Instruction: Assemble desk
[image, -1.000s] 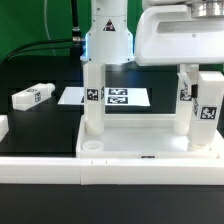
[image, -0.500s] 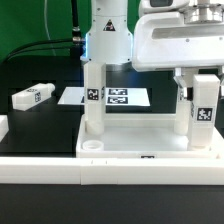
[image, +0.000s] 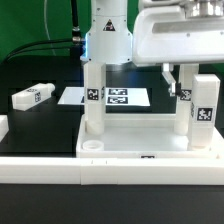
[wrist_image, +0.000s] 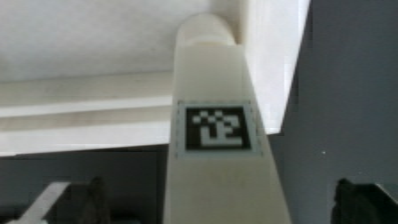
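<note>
**Exterior view, left to right.** Well off to the exterior view's left of the end effector (image: 183, 82), a loose leg (image: 32, 96) lies flat on the black tabletop (image: 40, 125). Nearer the end effector, still on that side, the marker board (image: 128, 97) lies flat beyond the tray (image: 140, 150). A left leg (image: 93, 100) stands upright on the tray, just behind a round socket (image: 91, 146). Directly below the end effector, a rear leg (image: 186, 100) and a front leg (image: 206, 112) stand upright at the tray's right side, close together.

**Wrist view.** A tagged leg (wrist_image: 222, 150) runs between the two dark fingers (wrist_image: 54, 200), with a clear gap on each side. The end effector is released and grasps nothing. Which of the two right-hand legs this is cannot be told.
</note>
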